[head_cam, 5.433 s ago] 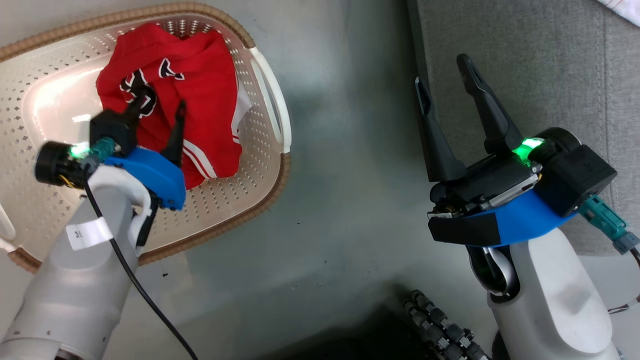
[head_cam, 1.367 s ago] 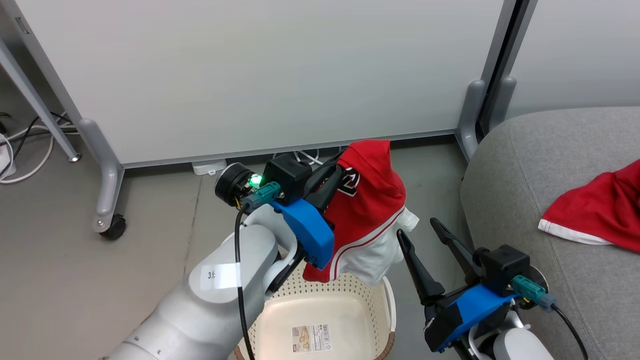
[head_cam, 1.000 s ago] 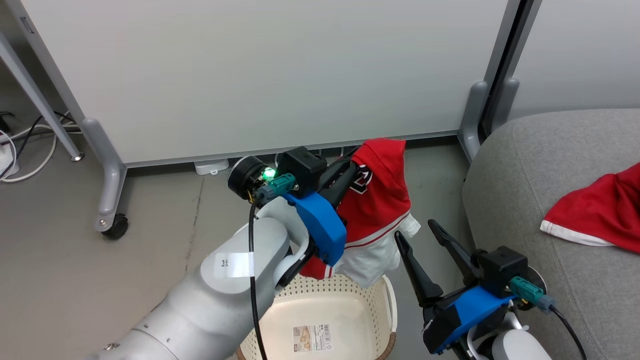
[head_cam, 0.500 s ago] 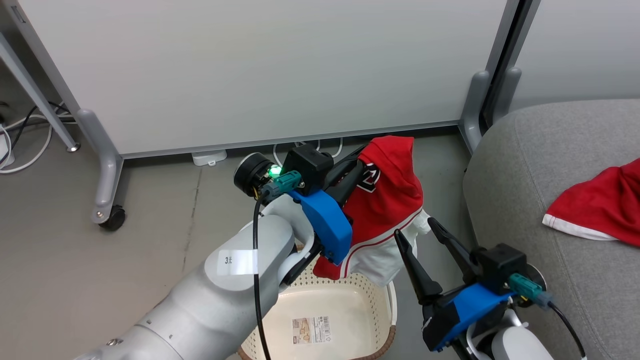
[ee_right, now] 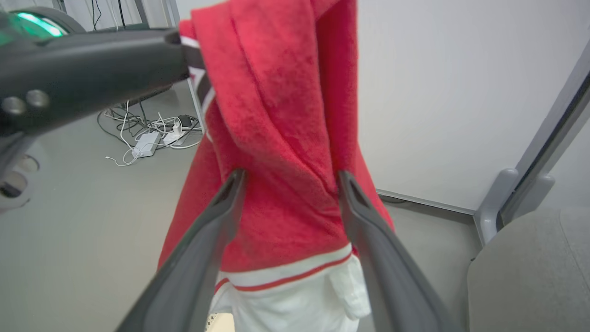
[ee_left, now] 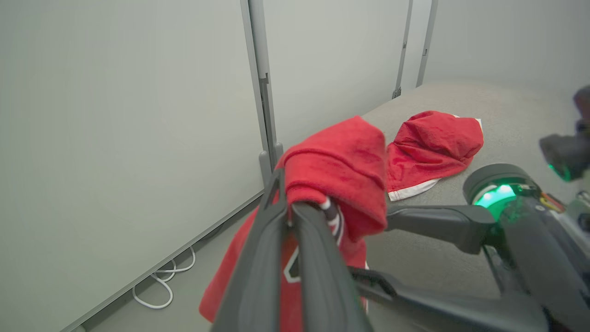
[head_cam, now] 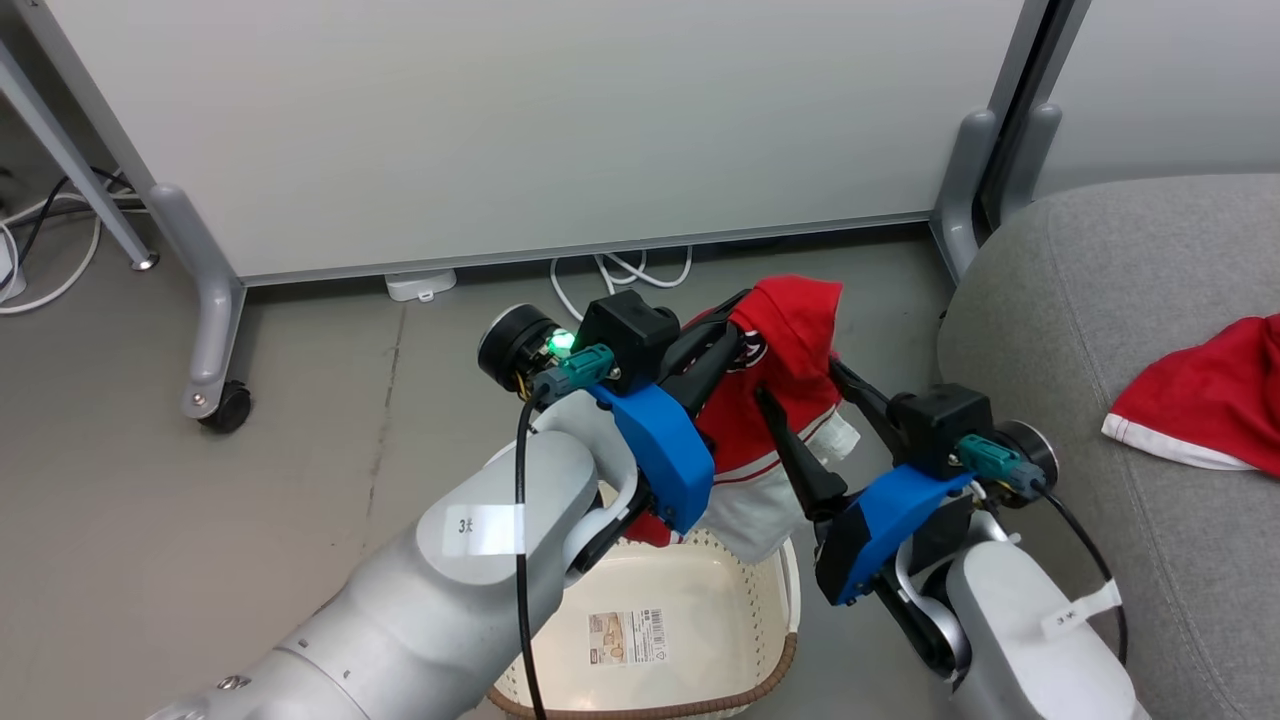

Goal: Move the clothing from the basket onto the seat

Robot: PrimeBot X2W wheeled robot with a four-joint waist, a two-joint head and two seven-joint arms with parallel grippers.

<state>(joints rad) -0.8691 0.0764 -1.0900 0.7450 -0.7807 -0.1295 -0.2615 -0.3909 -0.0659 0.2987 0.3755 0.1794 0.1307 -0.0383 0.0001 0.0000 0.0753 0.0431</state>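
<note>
Change, right gripper: risen and drawn in since half a second back; then low and clear of the hanging cloth, now straddling it.
Change, camera: tipped slightly, so panel and floor sit differently in the head view.
Left gripper: pressed together on the top fold of the held garment, a bright-red soft sports piece with white hem stripe, white inner layer and black-and-white lettering; same pinch as before.
Right gripper, spread: wide apart, one finger each side of the held garment; fingertips against the red cloth at mid-height; not closed on it.
Held garment, place: hanging free over the far right corner of the basket, cream perforated plastic with brown woven-look rim; clear of the seat.
Basket: on the grey floor; paper label on its bottom.
Seat: large grey woven-fabric sofa with rounded edge, to the right; second red garment with white edge lying on it.
Around: white partition panel on grey metal feet; black caster; white cable loops on the floor behind.
In the way: right arm, between held garment and sofa in the head view.
</note>
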